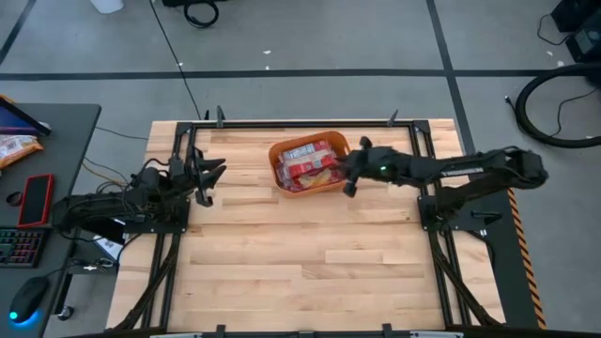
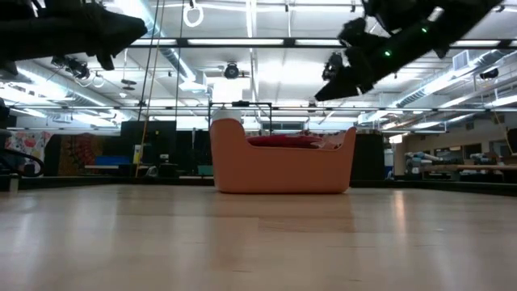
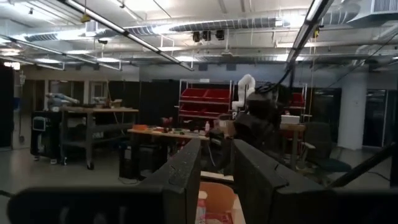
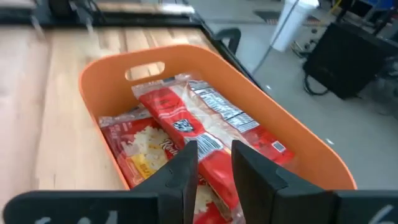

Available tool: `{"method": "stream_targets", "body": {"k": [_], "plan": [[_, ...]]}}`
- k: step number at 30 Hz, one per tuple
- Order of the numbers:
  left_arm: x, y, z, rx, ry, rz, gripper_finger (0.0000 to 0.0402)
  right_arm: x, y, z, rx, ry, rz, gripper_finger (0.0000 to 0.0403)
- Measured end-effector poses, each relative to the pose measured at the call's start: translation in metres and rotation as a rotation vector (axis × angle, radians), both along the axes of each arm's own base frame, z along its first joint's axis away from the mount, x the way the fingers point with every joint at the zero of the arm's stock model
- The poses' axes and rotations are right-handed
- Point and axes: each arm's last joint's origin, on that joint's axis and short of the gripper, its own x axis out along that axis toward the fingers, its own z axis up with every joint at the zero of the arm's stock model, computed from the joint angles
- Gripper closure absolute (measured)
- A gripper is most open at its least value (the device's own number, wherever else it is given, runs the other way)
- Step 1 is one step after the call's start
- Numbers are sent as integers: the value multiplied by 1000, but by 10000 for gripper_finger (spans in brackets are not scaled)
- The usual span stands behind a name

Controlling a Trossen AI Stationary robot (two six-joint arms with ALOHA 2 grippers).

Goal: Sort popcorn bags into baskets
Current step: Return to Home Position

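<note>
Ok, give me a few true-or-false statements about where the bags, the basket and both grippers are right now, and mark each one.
1. The popcorn bags lie inside the orange basket. True.
2. The right gripper holds a popcorn bag. False: it is open and empty, hovering by the basket's right side.
3. The left gripper hangs over the basket. False: it sits near the left edge of the table, well apart from the basket.
4. The basket stands upright on the table. True.
</note>
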Motion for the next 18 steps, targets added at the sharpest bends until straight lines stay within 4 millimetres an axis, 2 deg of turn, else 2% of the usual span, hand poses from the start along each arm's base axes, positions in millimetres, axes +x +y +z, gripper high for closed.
{"method": "stream_targets", "body": {"k": [8, 18], "plan": [[-3, 1, 0, 6, 3, 41, 308, -46, -23, -11, 62, -194, 26, 304], [-13, 1, -6, -19, 41, 111, 308, -66, -32, -10, 73, -308, -15, 305]]}}
